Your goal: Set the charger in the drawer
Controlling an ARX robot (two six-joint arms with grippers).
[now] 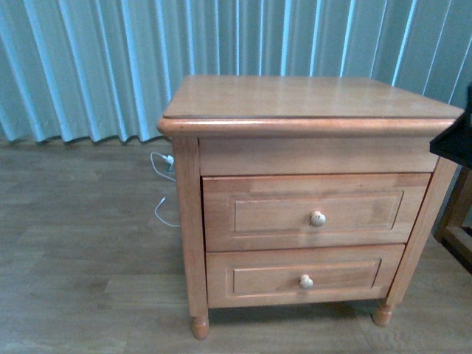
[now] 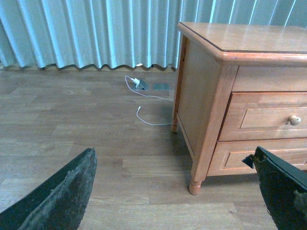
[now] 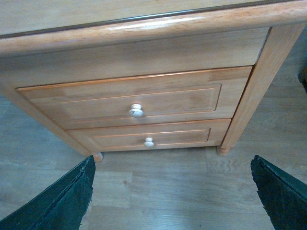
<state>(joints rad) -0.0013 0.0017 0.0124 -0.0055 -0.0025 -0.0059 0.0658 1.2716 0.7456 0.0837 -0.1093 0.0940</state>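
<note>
The charger is the small white plug in a floor socket. The drawer (image 1: 265, 214) is the taller, upper one of the light-brown nightstand (image 1: 310, 99). It is shut, with a round pale knob (image 1: 317, 218). It also shows in the left wrist view (image 2: 268, 117) and the right wrist view (image 3: 96, 103). My left gripper (image 2: 177, 191) is open and empty over the floor, off the nightstand's left front corner. My right gripper (image 3: 172, 191) is open and empty over the floor in front of the drawers, apart from them.
The shorter lower drawer (image 1: 265, 279) is shut too. A thin white cord (image 2: 144, 96) lies on the wood floor by a floor socket (image 2: 160, 86) near the blue-green curtain (image 1: 88, 66). A dark object (image 1: 453, 140) sits at the front view's right edge.
</note>
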